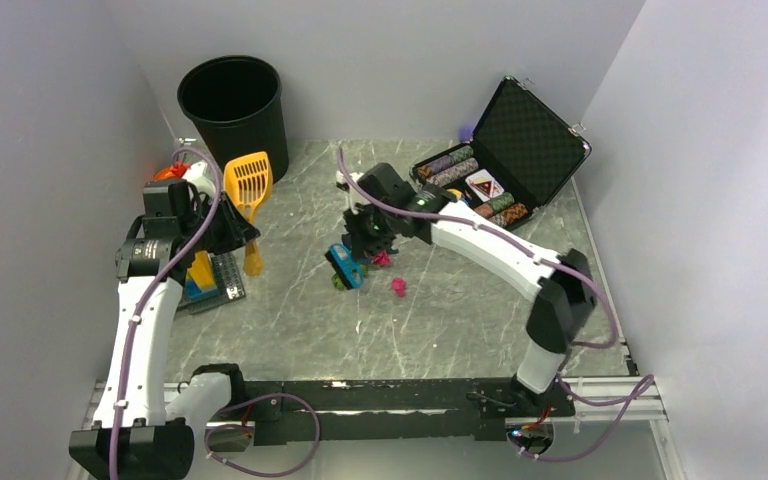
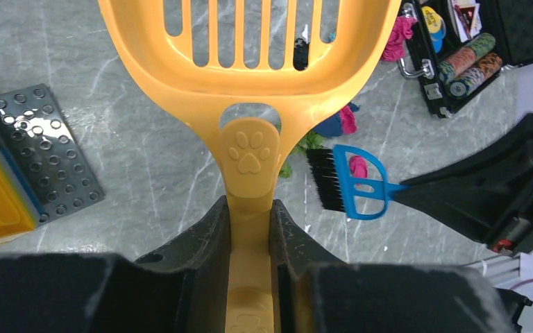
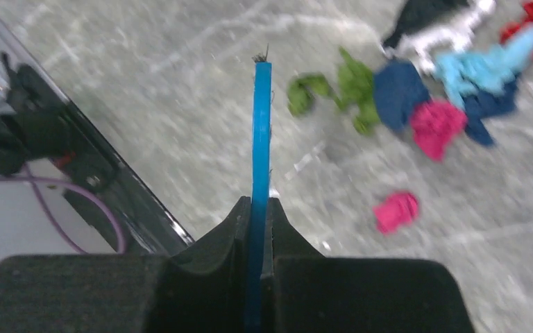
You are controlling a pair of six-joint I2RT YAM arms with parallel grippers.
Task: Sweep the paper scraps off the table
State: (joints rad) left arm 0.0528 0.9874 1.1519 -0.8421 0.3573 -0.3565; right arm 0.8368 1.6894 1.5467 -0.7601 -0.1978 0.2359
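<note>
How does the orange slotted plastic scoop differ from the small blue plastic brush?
The orange slotted plastic scoop is much larger than the small blue plastic brush. The scoop has open slots; the brush carries black bristles. Both are clamped by their handles in jaws.

- counter (image 1: pixel 290 330): grey-green marble, white streaks
- paper scraps (image 3: pixel 434 125): pink, green, dark blue, teal, red
- scoop (image 2: pixel 250 149): orange-yellow
- brush (image 2: pixel 340 182): blue, black bristles
- bin (image 1: pixel 245 125): black

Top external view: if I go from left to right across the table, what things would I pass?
Yellow brick stack → orange scoop → blue brush → lone pink paper scrap → open poker chip case.
</note>
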